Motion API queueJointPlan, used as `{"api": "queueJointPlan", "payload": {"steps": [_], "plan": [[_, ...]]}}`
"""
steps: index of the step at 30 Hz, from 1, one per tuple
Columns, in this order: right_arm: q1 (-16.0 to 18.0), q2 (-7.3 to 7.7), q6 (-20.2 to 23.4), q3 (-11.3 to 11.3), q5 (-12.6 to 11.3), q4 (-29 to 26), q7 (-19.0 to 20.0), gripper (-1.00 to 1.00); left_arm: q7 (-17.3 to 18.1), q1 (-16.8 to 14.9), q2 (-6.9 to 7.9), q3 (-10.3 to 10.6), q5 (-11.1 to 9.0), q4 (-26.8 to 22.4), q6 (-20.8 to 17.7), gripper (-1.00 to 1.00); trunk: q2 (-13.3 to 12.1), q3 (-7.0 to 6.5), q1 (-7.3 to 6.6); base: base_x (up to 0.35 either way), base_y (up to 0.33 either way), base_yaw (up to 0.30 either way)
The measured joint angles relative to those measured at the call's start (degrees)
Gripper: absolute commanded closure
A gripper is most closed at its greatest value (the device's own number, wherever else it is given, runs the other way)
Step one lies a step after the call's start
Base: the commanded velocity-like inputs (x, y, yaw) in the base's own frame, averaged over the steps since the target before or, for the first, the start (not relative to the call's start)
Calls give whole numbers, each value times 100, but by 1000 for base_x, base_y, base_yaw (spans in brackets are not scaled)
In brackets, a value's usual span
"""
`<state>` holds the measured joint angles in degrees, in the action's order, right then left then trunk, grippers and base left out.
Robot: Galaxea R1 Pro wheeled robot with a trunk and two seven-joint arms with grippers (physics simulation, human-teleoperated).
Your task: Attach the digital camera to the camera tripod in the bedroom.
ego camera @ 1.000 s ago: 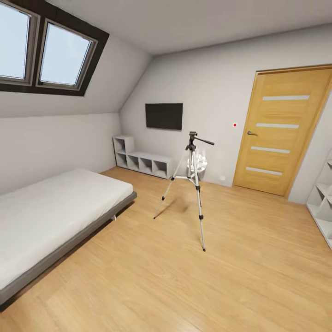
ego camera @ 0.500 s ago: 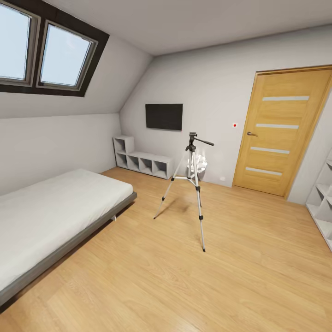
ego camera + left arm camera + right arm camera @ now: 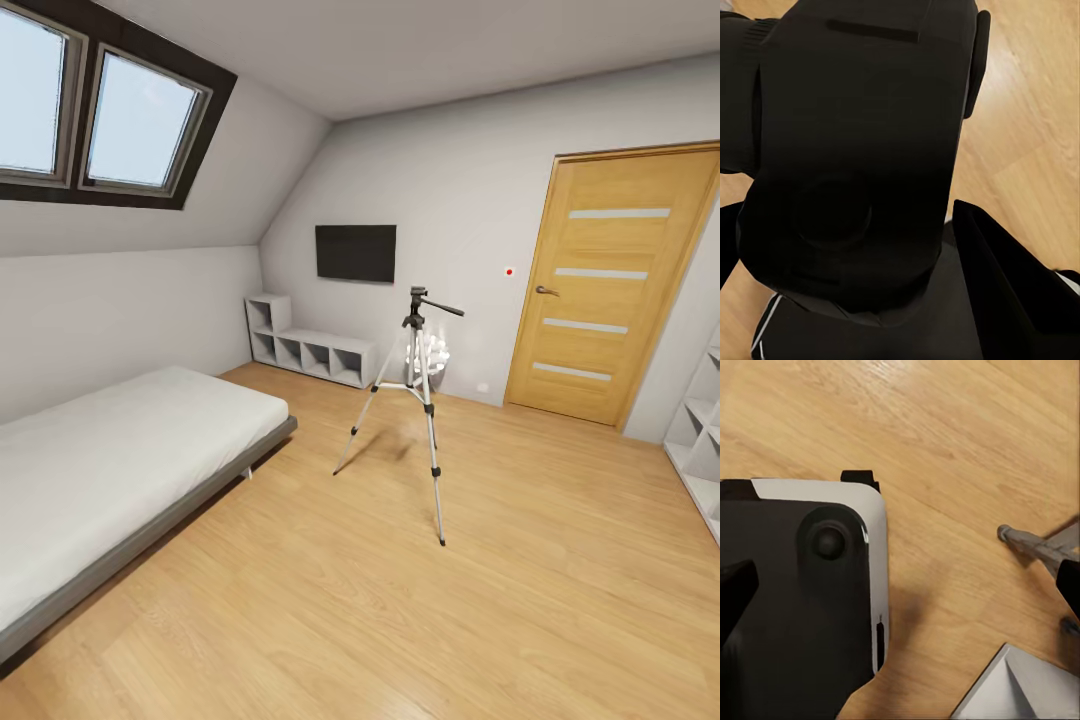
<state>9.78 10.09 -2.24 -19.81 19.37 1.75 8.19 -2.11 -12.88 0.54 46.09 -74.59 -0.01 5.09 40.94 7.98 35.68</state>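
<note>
The left fingers (image 3: 1016, 285) are showing as dark shapes against a large black body; whether they are gripping anything I cannot tell, nor the right fingers' (image 3: 735, 592) spread. The camera tripod (image 3: 418, 400) is standing upright mid-floor (image 3: 420, 600) in the bedroom, between the bed (image 3: 110, 470) and the door (image 3: 610, 280), sitting unchanged from the earlier head views.

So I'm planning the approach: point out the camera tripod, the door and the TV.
camera tripod (image 3: 418, 372), head view, where the legs meet.
wooden door (image 3: 610, 300), head view, panel middle.
wall-mounted TV (image 3: 355, 252), head view, screen centre.
</note>
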Motion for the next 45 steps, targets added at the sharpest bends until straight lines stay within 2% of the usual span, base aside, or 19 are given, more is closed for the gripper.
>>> {"api": "queueJointPlan", "payload": {"steps": [3, 11, 14, 45], "plan": [[-26, -36, 1, -1, 23, 0, -58, -100, 0, 0, -5, -1, 2, 0, -1, 100, 0, 0, 0, 0, 0, 0], [-52, -91, -13, -1, 417, 0, -111, -100, 0, 0, -10, -2, 8, 0, -42, 100, 0, 0, -2, 112, 0, 0], [-54, -91, -19, -1, 480, 0, -114, -100, 4, 0, -10, -1, 14, -3, -57, 100, 1, 0, -3, 275, 0, 0], [-54, -98, -31, -1, 532, 0, -116, -100, 14, 0, -9, 0, 39, -8, -72, 100, 1, 0, -3, 319, 0, 0]]}}
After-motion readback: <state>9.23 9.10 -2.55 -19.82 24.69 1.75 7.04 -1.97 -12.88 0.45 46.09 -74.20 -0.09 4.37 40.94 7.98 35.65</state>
